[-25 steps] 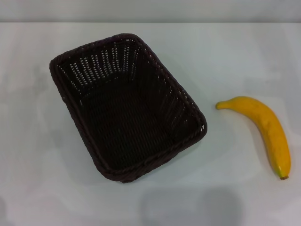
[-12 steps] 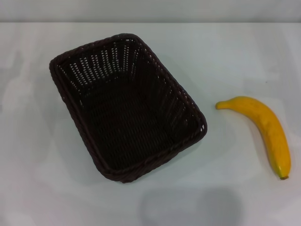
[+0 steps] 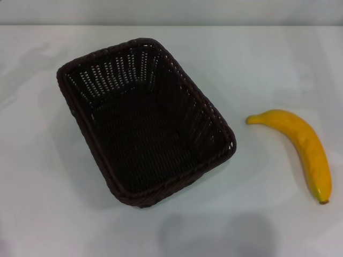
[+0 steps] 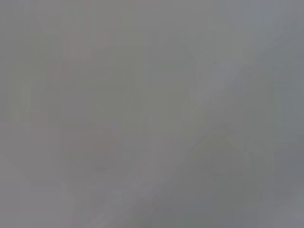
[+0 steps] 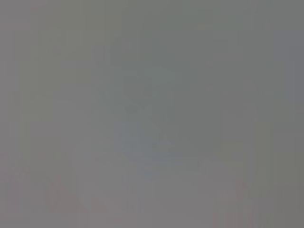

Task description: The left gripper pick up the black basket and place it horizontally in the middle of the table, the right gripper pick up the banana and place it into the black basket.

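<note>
The black basket (image 3: 144, 122) is a dark woven rectangle lying on the white table (image 3: 268, 64), left of centre in the head view, turned at a slant with its long side running from far left to near right. It is empty. The banana (image 3: 300, 145) is yellow and curved and lies on the table to the right of the basket, apart from it, its dark stem end nearest me. Neither the left gripper nor the right gripper shows in any view. Both wrist views show only a plain grey surface.
The table's far edge (image 3: 171, 25) runs across the top of the head view, with a grey wall behind it. A faint shadow lies on the table at the near edge (image 3: 214, 235).
</note>
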You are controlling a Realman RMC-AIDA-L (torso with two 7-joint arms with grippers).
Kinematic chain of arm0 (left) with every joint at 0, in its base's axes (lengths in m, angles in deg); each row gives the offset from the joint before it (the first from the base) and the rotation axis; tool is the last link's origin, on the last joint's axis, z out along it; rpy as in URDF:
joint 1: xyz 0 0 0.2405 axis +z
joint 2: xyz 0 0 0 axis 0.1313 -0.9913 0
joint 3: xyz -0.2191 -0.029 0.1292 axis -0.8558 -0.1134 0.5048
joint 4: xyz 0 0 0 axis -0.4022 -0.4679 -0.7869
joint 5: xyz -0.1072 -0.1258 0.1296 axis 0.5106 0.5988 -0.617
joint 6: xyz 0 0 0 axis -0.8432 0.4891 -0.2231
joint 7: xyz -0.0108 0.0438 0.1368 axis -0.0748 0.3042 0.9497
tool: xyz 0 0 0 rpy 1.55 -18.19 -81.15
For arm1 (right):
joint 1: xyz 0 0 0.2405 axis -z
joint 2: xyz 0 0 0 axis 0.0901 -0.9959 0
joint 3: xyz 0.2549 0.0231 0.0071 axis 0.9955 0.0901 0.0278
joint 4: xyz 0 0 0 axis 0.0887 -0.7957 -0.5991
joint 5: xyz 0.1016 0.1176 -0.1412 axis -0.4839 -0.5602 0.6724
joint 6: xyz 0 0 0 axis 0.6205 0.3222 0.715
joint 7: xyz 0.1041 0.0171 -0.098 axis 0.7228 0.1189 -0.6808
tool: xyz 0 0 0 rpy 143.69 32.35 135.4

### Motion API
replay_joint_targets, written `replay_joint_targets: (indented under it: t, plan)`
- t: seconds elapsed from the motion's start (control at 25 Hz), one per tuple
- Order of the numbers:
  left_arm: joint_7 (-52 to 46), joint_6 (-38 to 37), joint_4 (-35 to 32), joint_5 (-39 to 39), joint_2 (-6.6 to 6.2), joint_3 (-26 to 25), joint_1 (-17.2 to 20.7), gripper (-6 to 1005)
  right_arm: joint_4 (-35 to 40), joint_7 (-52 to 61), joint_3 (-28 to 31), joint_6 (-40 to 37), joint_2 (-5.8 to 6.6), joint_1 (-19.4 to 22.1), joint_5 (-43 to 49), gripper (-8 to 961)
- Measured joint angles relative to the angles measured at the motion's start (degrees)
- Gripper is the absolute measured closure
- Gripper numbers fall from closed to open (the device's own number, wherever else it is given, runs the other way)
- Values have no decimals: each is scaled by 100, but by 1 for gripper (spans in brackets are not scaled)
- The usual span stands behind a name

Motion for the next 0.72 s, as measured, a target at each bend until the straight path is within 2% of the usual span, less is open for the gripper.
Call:
replay_joint_targets:
  t: [0.04, 0.12, 0.2, 0.32, 0.36, 0.4, 0.56, 0.72]
  plan:
    - [-193, 146, -15, -323, -102, 25, -188, 303, 2, 0, -1, 5, 0, -10, 0, 229]
    - [-471, 318, -20, -985, -221, 93, -563, 303, 7, 0, -8, 25, 0, -22, 0, 228]
    - [-563, 397, -19, -1598, -257, 181, -965, 303, 8, 0, -26, 57, -1, -29, 1, 228]
    - [-569, 429, -11, -2241, -207, 409, -1458, 302, -1, 0, -59, 145, -6, -35, -4, 228]
    - [-569, 429, -11, -2241, -207, 409, -1458, 302, -20, 2, -65, 209, -8, -37, -6, 228]
    - [-565, 457, 23, -2458, -157, 684, -1762, 302, -31, 13, -66, 239, -11, -37, -6, 228]
    - [-565, 491, 32, -2557, -78, 1237, -2132, 302, -56, 114, -65, 384, -14, -11, -9, 228]
    - [-586, 466, 52, -2726, 29, 1819, -2313, 302, -58, 152, -65, 450, -19, -3, -5, 228]
